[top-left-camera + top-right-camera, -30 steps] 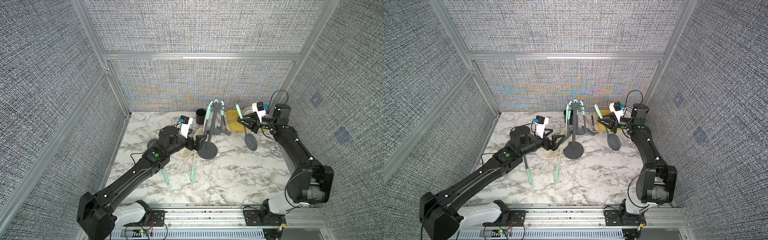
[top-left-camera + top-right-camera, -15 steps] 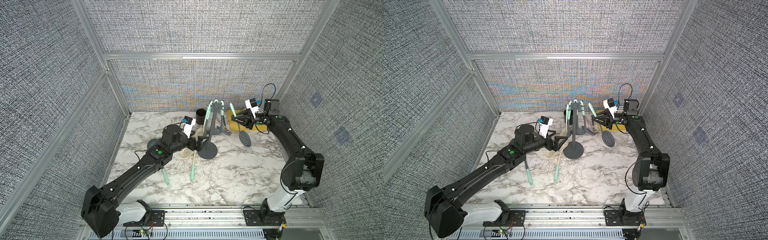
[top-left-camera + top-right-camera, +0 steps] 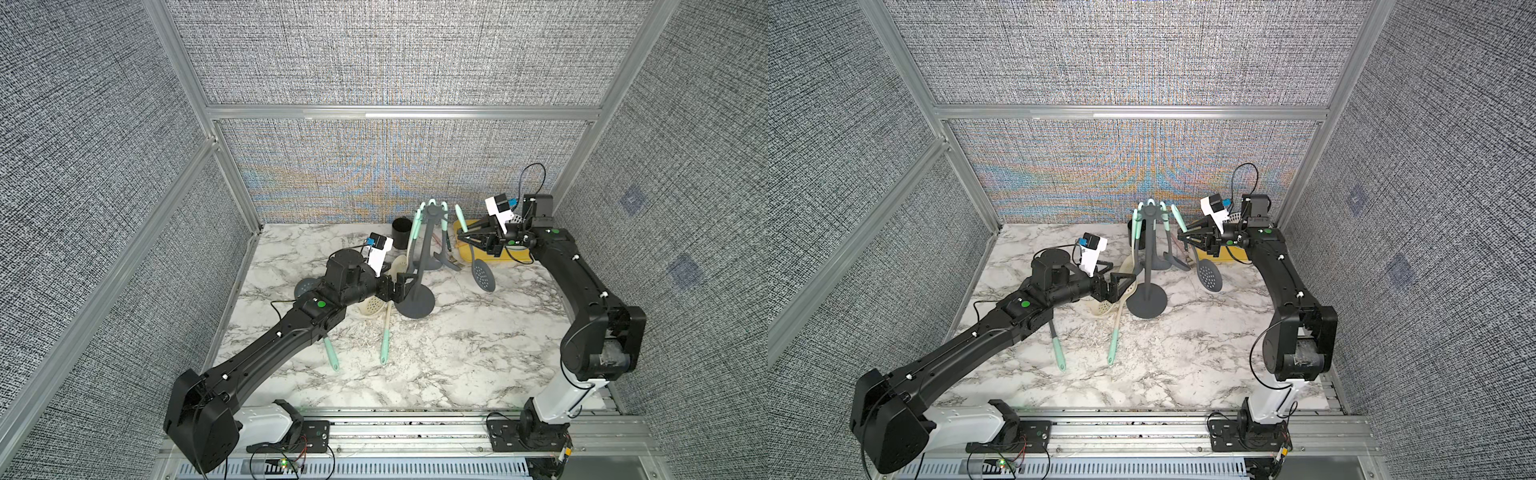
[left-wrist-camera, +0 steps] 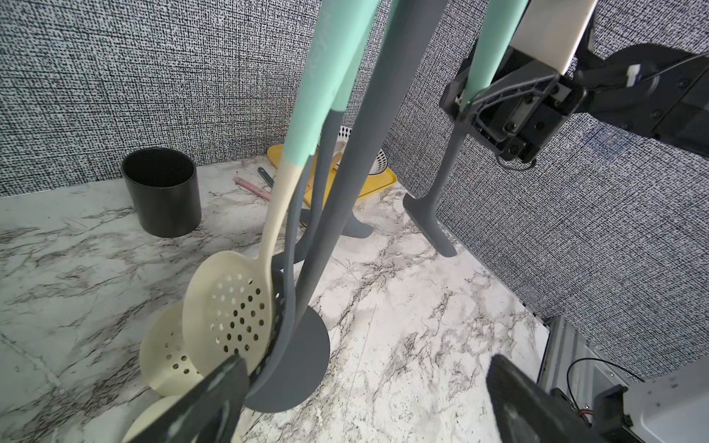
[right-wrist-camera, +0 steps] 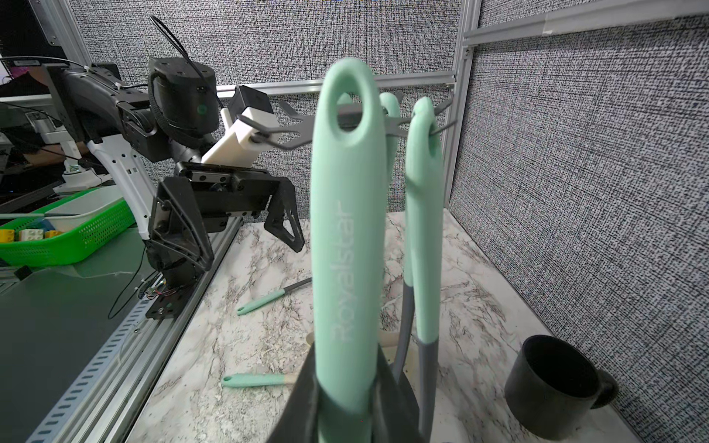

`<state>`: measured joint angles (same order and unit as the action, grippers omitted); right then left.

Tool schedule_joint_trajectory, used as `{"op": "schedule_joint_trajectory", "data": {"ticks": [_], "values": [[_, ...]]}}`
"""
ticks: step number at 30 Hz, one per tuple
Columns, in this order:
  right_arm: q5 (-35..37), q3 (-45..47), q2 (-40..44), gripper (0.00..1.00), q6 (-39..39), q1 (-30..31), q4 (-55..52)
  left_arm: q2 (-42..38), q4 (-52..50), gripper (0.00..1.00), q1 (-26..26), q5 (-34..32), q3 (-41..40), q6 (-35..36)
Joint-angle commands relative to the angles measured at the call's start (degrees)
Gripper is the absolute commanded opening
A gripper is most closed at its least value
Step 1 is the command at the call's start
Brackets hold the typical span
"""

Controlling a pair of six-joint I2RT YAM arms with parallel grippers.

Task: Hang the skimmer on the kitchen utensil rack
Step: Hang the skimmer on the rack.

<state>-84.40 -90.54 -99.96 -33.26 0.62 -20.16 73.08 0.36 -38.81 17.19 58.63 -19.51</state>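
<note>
right gripper: we see it clamped on the mint handle of the skimmer
skimmer: lifted off the table, upright, with its dark perforated head hanging down, just beside the crown of the kitchen utensil rack
eye: the hole at the handle's top sits about level with the hooks
left gripper: jaws spread wide, holding nothing, high by the rack's pole
handling: we judge it light, stiff and head-heavy, so it may swing; best held mid-handle, leaving the eye free
change: over the last second the skimmer has come nearer the crown, and the left gripper nearer the pole
</note>
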Motion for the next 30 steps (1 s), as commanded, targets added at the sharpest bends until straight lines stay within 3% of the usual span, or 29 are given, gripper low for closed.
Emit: {"op": "schedule_joint_trajectory", "data": {"ticks": [1, 19, 20, 23, 26, 30], "values": [[-0.28, 0.01, -0.11, 0.0, 0.28, 0.27, -0.22, 0.12, 1.05, 0.98, 0.05, 1.08, -0.08, 0.48], [3.13, 1.04, -1.55, 0.0, -4.83, 2.27, -5.92, -0.56, 0.26, 0.99, 0.05, -0.43, -0.86, 0.88], [3.19, 1.14, -1.71, 0.02, -5.12, 2.35, -6.23, -0.81, -0.04, 0.99, 0.05, -1.09, -0.96, 1.01], [3.1, 0.9, -1.52, 0.26, -5.32, 2.31, -6.68, -2.06, -0.94, 0.99, 0.05, -4.58, -1.56, 1.25], [2.94, 0.07, -0.93, 0.43, -4.54, 2.32, -6.17, -3.87, -2.62, 0.99, 0.03, -7.7, -1.84, 1.99], [3.37, 0.25, 0.84, 0.5, -1.93, 2.21, -3.75, -6.26, -6.63, 0.99, 0.05, -12.8, -2.24, 2.7]]}}
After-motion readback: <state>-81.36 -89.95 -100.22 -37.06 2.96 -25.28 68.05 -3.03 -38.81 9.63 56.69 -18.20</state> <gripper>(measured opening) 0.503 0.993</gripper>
